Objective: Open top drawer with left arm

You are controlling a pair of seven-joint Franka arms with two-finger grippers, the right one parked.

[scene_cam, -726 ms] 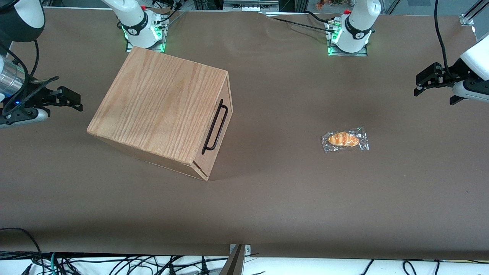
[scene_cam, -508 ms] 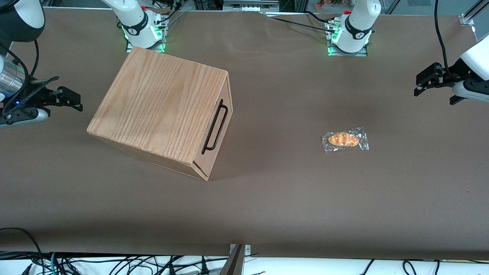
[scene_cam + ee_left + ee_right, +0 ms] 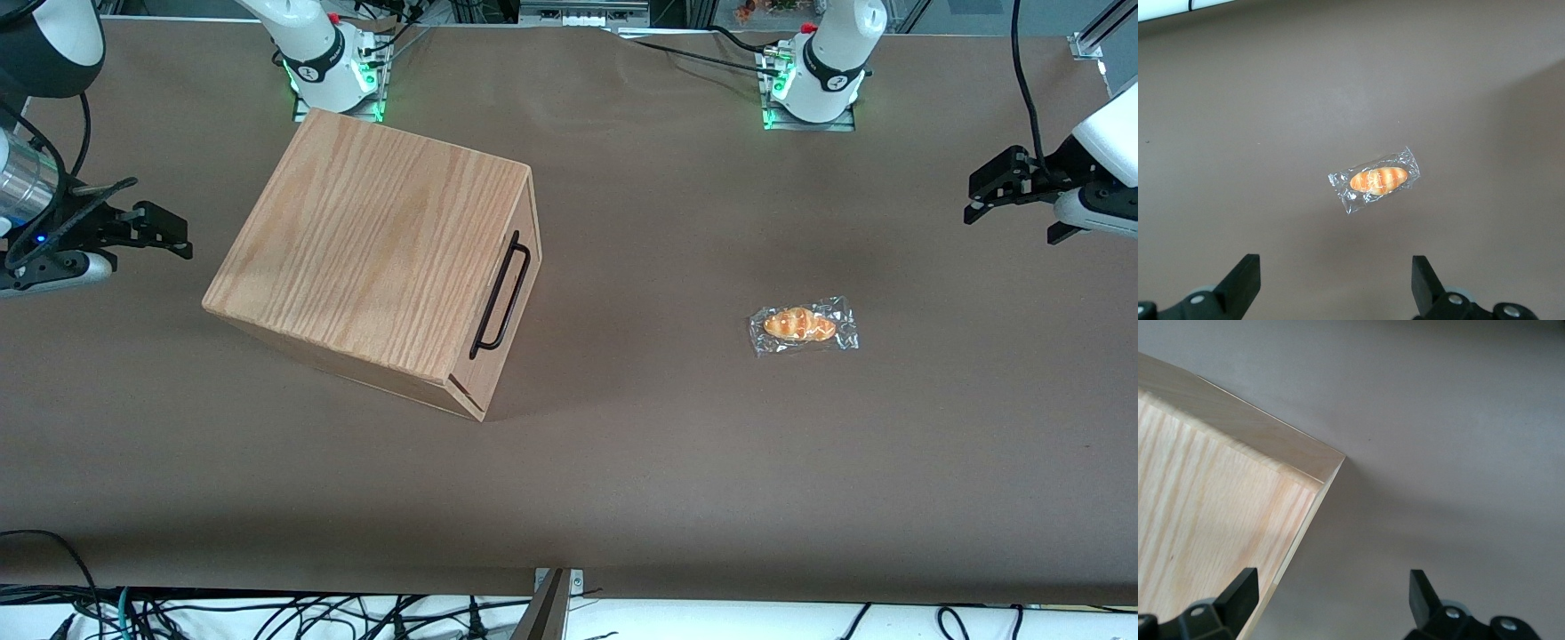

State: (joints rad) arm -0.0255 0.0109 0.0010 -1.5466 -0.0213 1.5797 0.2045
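Going L to R in front view: oak-grain box (image 3: pixel 373 258) sits on the brown desk (image 3: pixel 622 480) toward the parked arm's end. The top drawer (image 3: pixel 508 307) is in the box face that looks toward the working arm's end, fully shut, its black bar handle (image 3: pixel 500 294) flush along the front and untouched. Mid-desk nothing. Then a wrapped bread roll (image 3: pixel 803 325), clear plastic, well apart from the box and nearer the working arm. Last, left arm (image 3: pixel 1102 147) w/ its gripper (image 3: pixel 1013 209) hanging above the desk at the working arm's end, well apart from the handle; wrist cam shows both fingers (image 3: pixel 1245 280) spread wide, nothing between them, roll (image 3: pixel 1378 181) on the desk below.

Change vs 0.7 s and 0.5 s ago: none I can spot. Arm, box, roll all same spots. So reach hasn't started; task looks at zero, whole approach to handle yet to do.

Writing/brands: no readable text; roll wrapper shows no legible print.
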